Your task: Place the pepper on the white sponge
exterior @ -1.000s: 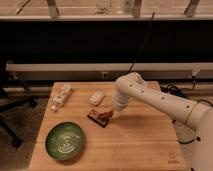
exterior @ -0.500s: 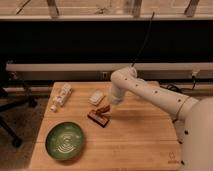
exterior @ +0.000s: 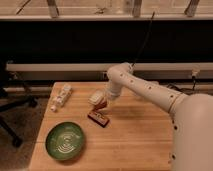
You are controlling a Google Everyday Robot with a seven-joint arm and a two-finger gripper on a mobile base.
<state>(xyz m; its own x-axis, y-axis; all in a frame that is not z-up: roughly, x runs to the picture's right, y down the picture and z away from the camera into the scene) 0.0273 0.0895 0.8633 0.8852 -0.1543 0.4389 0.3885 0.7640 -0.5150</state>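
Note:
My gripper (exterior: 103, 102) hangs low over the table, just right of the white sponge (exterior: 95, 97), a small off-white pad near the table's middle back. A small reddish-brown pepper (exterior: 102, 106) shows at the gripper's tip and seems to be held in it. It hangs beside the sponge's right edge and above the dark bar. The white arm reaches in from the right.
A dark rectangular bar with a reddish label (exterior: 99, 118) lies just in front of the gripper. A long white printed bottle (exterior: 61, 96) lies at the back left. A green bowl (exterior: 65, 141) sits at the front left. The wooden table (exterior: 135, 140) ends in front of a dark wall.
The gripper has moved left and toward the back, from over the dark bar to the sponge's right side, with the pepper at its tip. The arm's elbow has swung left.

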